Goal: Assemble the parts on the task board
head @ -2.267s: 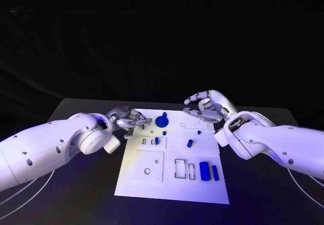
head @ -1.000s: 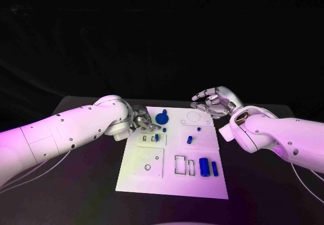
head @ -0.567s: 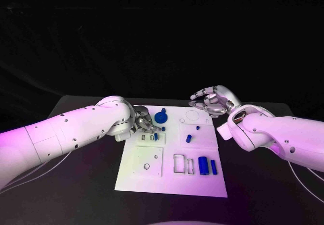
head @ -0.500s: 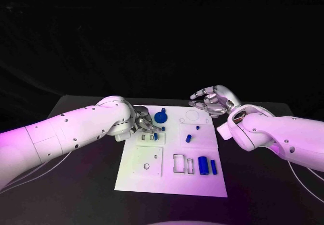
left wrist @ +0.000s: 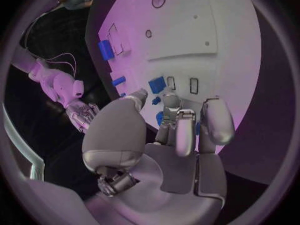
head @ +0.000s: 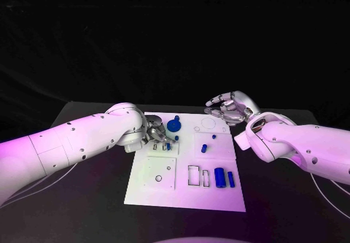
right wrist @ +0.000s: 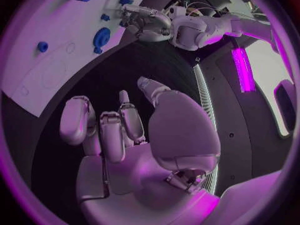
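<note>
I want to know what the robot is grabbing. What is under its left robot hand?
Under the left robot hand is the white task board, with a small blue part beside two little slots just past the fingertips. The fingers cover whatever lies directly beneath them.

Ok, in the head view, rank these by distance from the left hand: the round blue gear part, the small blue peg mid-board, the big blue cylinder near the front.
1. Round blue gear part, just beside the left hand, far end of the task board.
2. Small blue peg, mid-board, toward the right.
3. Big blue cylinder, near front right.
</note>
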Robot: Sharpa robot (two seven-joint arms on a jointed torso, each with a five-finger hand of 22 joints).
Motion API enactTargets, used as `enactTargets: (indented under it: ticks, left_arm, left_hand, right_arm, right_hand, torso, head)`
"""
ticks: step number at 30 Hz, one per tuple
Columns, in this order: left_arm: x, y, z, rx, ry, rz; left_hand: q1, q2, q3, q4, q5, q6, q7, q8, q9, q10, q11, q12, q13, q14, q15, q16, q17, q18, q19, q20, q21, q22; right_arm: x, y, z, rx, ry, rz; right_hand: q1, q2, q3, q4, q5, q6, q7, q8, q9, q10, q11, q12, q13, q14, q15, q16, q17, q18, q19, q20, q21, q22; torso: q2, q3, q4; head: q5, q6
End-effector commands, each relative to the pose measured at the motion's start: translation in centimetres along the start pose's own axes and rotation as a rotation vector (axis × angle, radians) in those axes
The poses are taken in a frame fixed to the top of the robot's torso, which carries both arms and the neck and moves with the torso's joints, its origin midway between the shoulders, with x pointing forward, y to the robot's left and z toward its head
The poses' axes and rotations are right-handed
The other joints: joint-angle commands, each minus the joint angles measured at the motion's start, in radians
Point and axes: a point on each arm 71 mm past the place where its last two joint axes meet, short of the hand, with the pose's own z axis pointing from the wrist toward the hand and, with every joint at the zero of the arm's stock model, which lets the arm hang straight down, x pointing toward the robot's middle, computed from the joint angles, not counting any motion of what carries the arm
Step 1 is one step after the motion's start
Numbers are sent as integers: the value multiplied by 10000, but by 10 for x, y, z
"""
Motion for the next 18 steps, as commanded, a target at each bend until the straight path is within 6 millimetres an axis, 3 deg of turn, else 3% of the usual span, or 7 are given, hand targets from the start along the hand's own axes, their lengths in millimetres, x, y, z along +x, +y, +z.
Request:
enactTargets:
  ticks: [1,12,18]
  left_arm:
    - [3,-3,0,110,308,202]
    - [4,-4,-1,175,390,155]
    - [5,-6,-1,253,463,10]
  left_hand:
    - [115,6,3,-26,26,-59,-12,59,19,-70,-23,19,10,819,-75,42,1858,-199,27,-65,63,23]
    - [386,92,131,-28,28,-74,-29,132,119,-73,-39,37,11,816,-86,39,1850,-206,19,-51,105,84]
    - [770,258,455,-53,28,-126,-54,158,197,-88,-60,39,2,813,-102,34,1839,-211,8,-41,145,142]
  right_arm:
    - [1,1,0,-119,22,2]
    - [1,-1,1,-72,30,-10]
    - [2,-2,1,-53,43,-11]
  right_hand:
    - [-47,53,11,54,21,28,-49,56,17,-79,-7,-62,49,569,1,-32,604,130,-49,-7,-39,-15]
    - [-41,63,15,57,42,27,-50,61,22,-72,-10,-56,55,566,-1,-39,589,130,-49,-9,-43,-16]
    - [-41,63,15,57,42,27,-50,61,22,-72,-10,-56,55,566,-1,-39,589,130,-49,-9,-43,-16]
  torso:
    - [-1,5,-15]
    - [9,0,-9]
    - [8,1,-7]
  head:
    - [10,-14]
    - [21,-27]
    - [33,-48]
